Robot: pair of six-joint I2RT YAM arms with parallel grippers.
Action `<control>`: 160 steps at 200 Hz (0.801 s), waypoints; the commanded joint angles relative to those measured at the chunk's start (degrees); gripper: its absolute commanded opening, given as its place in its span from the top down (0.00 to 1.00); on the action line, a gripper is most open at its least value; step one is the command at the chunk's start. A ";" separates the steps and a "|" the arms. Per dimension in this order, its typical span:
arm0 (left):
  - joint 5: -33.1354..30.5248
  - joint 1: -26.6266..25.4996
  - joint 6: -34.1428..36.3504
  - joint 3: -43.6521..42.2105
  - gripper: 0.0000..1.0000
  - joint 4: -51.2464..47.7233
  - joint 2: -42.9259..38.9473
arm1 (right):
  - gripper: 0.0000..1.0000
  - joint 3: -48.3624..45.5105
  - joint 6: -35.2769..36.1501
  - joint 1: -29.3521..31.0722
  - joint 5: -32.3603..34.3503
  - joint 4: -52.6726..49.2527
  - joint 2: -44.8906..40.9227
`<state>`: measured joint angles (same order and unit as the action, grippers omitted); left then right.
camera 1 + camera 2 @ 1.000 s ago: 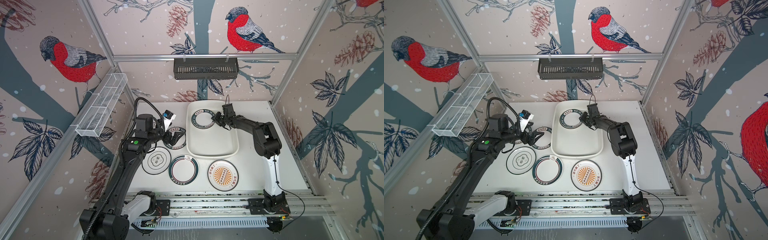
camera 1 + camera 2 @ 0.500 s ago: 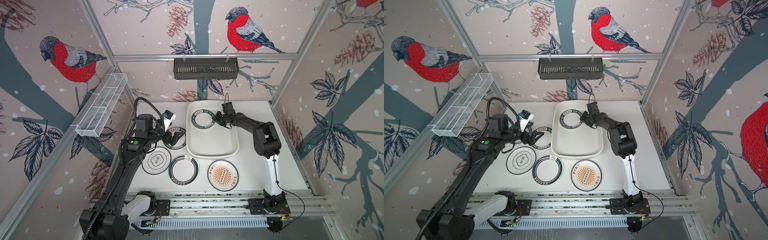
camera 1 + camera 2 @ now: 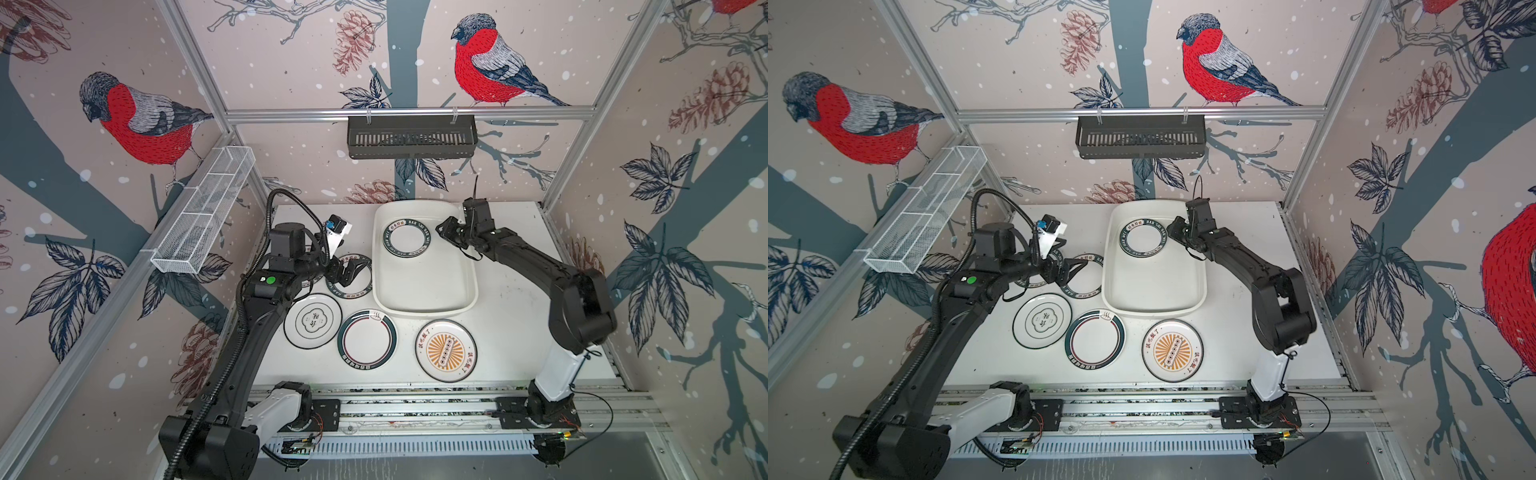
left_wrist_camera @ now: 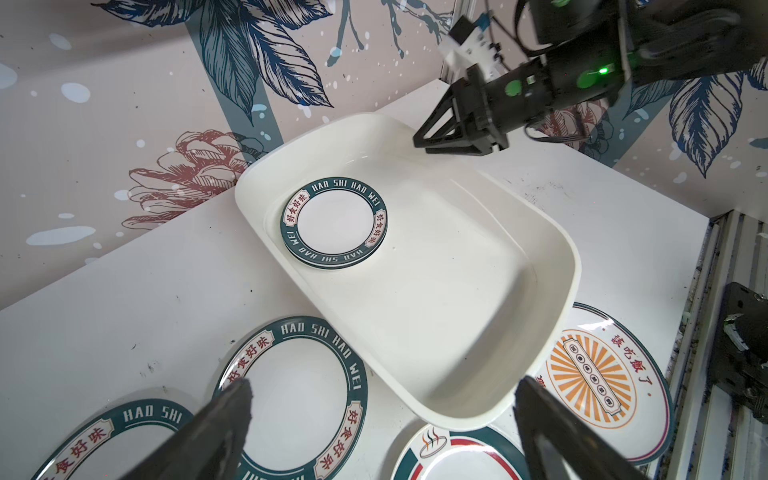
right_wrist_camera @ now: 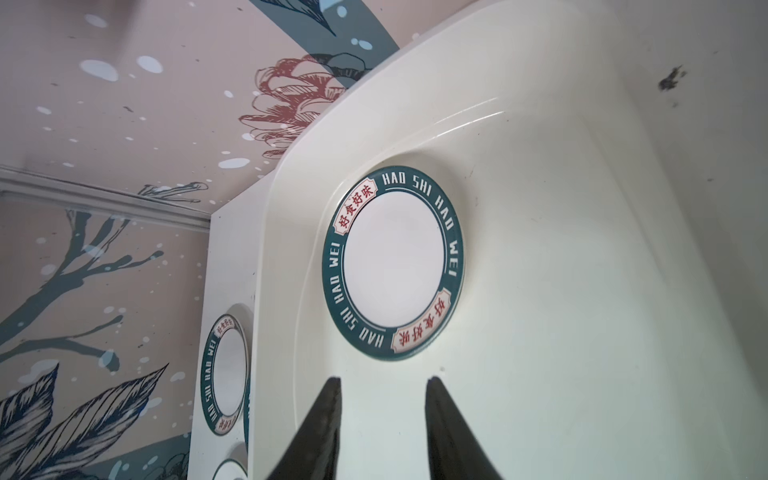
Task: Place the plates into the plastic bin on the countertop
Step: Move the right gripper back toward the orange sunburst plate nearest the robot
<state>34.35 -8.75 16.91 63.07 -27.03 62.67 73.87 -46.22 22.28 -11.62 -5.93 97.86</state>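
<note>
Risk, in both top views: left gripper [image 3: 348, 272], spread wide and empty, hangs over two neighbouring lettered plates [image 3: 351, 294] — closing may catch both rims. Left wrist view: plastic bin [image 4: 457, 299] just beyond its fingertips. Right wrist view: right gripper [image 5: 382, 380], parted, empty — binned plate [image 5: 392, 262] just ahead; advancing would shove it.

Right gripper [image 3: 441, 231] has eased back — slightly — from the binned plate [image 3: 406, 242].

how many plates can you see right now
6: one lettered plate in the plastic bin; a second lettered plate and a third left of it; flower plate, green-ringed plate, sunburst plate along the front. Bin's may be stacked.
</note>
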 commanded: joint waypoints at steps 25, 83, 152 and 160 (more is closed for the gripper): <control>0.85 -0.03 0.94 0.87 0.03 -1.61 0.13 | 0.65 -22.23 2.78 -1.33 1.17 1.83 -25.00; 1.09 -0.12 0.64 0.43 0.03 -1.28 0.17 | 0.60 -42.46 -1.71 -6.35 2.71 -14.79 -58.67; 2.32 -0.12 -0.73 0.93 0.02 -0.97 -0.08 | 0.58 -53.43 -2.95 -10.87 -9.59 -25.37 -63.01; 2.36 -0.12 -0.73 0.95 0.02 -0.98 -0.25 | 0.58 -53.82 -2.60 -10.86 -9.76 -26.44 -63.34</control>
<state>34.94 -8.82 16.43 63.46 -27.75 62.98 21.08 -48.84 11.49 -17.65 -27.79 35.27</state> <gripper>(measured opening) 0.976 0.416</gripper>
